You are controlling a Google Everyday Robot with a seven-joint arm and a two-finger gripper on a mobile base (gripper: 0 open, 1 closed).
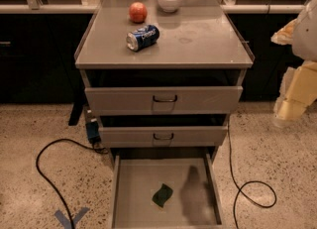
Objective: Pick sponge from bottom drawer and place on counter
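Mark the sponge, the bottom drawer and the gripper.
sponge [162,195], camera view, pad's middle.
bottom drawer [133,193], camera view, bare floor left of sponge.
gripper [294,101], camera view, pale lower part at right edge.

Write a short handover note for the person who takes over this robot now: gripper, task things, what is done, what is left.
Gripper: at the right edge of view, to the right of the counter, away from the sponge.
Sponge: flat on the floor of the bottom drawer, which stands open.
Counter: holds a soda can, a red fruit and a bowl.
Done: drawer open.
Left: grasp sponge, lift, place on counter.
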